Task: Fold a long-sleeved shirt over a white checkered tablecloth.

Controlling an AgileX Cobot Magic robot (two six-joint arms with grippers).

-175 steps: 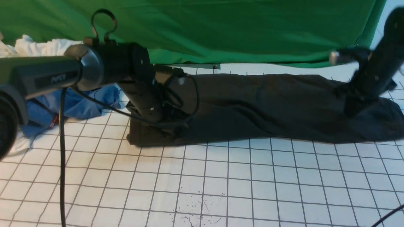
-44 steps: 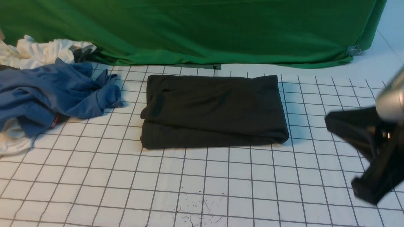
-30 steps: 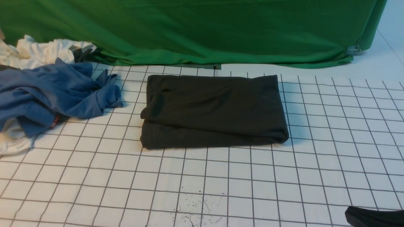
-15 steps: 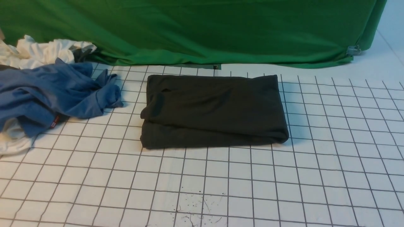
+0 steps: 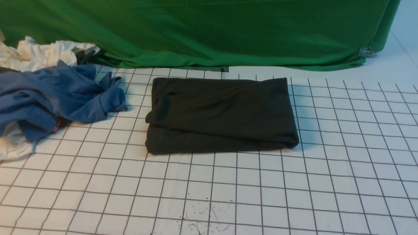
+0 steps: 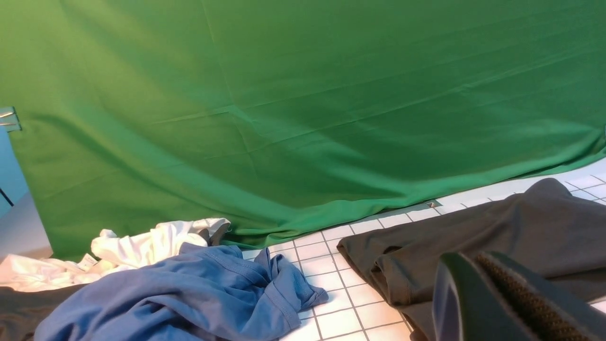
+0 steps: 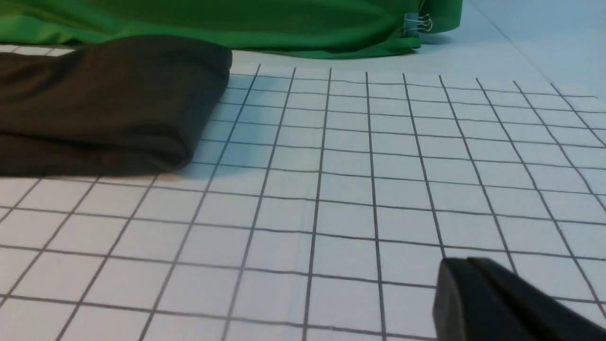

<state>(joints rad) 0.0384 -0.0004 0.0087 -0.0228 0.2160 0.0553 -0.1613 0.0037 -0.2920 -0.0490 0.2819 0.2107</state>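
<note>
Two arms out of frame: the front view shows neither gripper, only the shirt [image 5: 222, 114] folded into a thick rectangle on the tablecloth [image 5: 294, 189], near its far edge by the green backdrop [image 5: 209, 29].
Front view, surroundings: a blue garment [image 5: 58, 98] and a white garment [image 5: 49, 52] lie crumpled to the left, apart from the shirt; a binder clip [image 5: 365, 51] holds the backdrop's right corner.
Front view, judgement: the fold looks finished, with edges roughly square to the grid; the step in hand appears to be keeping clear. Doing it well means both arms stay raised and back, so nothing drags the top layer.
Left wrist view: the left gripper [image 6: 502, 298] shows as dark fingers lying together with no gap visible, apparently clenched on nothing. The shirt [image 6: 473, 237] sits well below the ribbed pad [image 6: 521, 303]; they do not touch. The blue garment [image 6: 189, 293] and white garment [image 6: 156, 239] lie farther off.
Right wrist view: only a dark finger tip of the right gripper [image 7: 497, 303] shows at the corner; whether its fingers are parted or together cannot be told. It holds nothing visible.
Right wrist view, shirt: its rounded folded end [image 7: 109, 104] lies well apart from that finger, bare tablecloth [image 7: 331, 189] between them.
</note>
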